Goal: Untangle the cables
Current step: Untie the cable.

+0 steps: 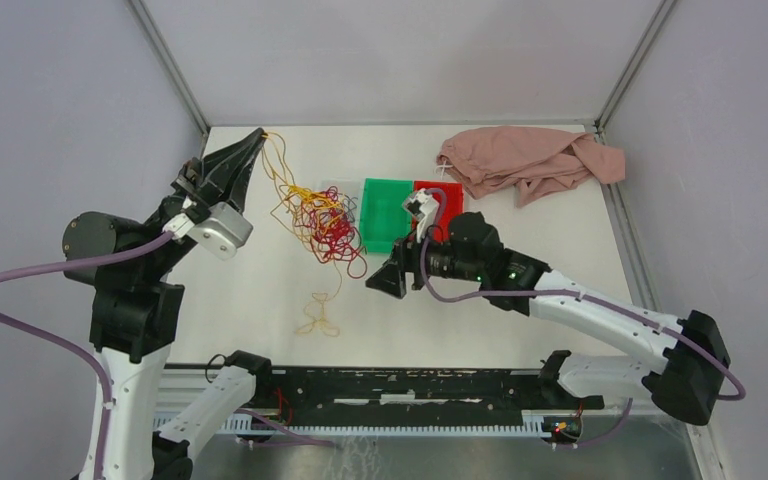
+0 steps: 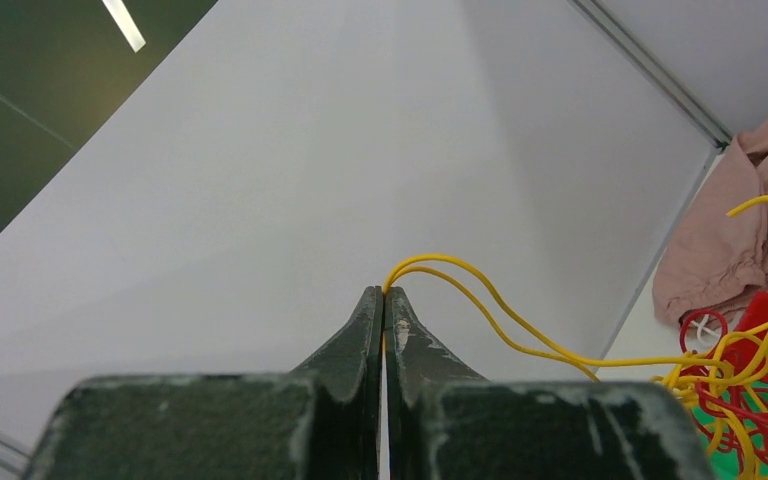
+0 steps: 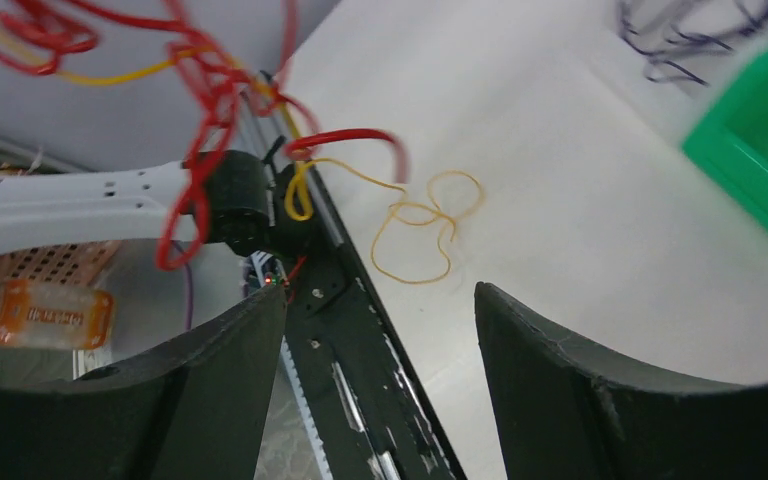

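1. Noted black rail nearest the lens, running across the near edge of the white table, with both arm bases on it.
2. Saw left arm raised toward the far-left corner and right arm stretched low over the middle of the table.
3. Found pink cloth crumpled at the far-right corner, just beyond the trays.
4. Found green tray and red tray side by side at mid-table, the red one partly hidden by the right wrist.
5. Found tangle of cables, red and yellow-orange strands, just left of the green tray, partly lifted off the table.
6. Saw left gripper pinched tight on a yellow cable, held high at the far-left corner; strand trailed from the fingertips down to the tangle.
7. Saw right gripper spread wide and holding nothing, hovering just right of the tangle's near end; blurred red strands hung across its camera view.
8. Found loose yellow loop flat on the table, nearer than the tangle; could not tell whether it was joined to the tangle.
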### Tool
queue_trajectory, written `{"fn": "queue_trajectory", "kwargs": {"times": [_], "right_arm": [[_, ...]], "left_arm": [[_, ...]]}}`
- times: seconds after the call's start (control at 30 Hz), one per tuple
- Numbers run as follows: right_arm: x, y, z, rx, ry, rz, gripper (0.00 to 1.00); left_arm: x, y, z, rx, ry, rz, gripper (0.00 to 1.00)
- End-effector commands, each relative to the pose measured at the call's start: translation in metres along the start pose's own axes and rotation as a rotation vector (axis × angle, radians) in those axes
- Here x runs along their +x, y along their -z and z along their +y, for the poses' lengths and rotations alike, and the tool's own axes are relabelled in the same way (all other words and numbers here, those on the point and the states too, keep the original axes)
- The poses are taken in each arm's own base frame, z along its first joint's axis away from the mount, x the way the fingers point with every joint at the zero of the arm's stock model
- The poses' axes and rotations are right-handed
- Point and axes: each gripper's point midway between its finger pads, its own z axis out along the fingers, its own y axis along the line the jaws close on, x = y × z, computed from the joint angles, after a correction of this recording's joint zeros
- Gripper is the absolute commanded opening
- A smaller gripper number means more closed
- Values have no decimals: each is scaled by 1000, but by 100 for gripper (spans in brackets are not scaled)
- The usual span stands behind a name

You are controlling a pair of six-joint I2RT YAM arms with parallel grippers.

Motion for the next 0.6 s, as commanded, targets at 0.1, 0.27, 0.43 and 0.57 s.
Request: {"fn": "queue_trajectory", "kwargs": {"times": [0.1,0.27,0.43,0.57], "right_arm": [[-6,-42,65,-289,184,-131,75],[-9,-70,78,-321,143,-179,73],[-12,-93,91,-351,67,-236,73],[-5,-104,105,-400,28,-254,74]], "left_arm": [[-10,4,4,-19,25,-23,3],[-13,5,6,-28,17,-26,3],[-11,6,10,-43,-5,-11,3],[-7,8,10,-46,-19,10,3]]}}
